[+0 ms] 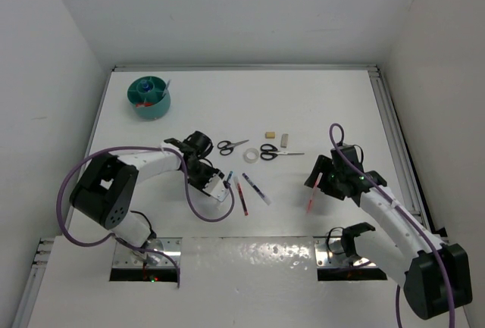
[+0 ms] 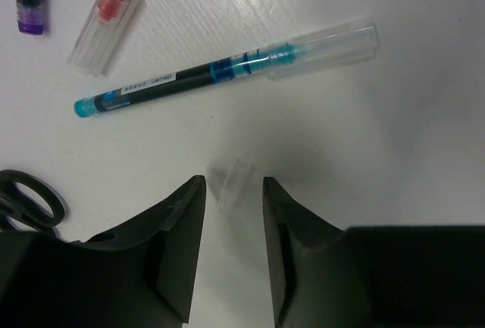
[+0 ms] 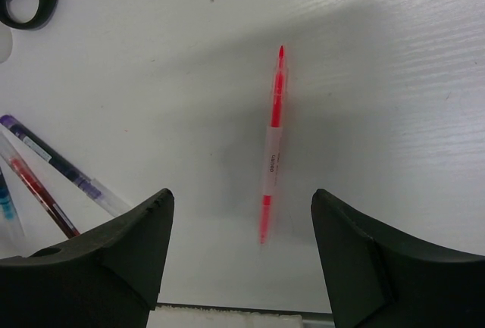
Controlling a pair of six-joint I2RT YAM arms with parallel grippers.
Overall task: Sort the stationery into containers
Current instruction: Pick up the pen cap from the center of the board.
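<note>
Straddling clear cap (image 2: 235, 182), left gripper (image 2: 233, 184), red pen (image 3: 273, 146) well apart

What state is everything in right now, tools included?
left tool: open, straddling the small clear piece, not pinching it
right tool: open wide, holding nothing
red pen: flat on table under right tool, ungrasped
blue pen: flat on table, clear cap on
two scissors: blades closed
teal organiser: upright, partly filled
</note>
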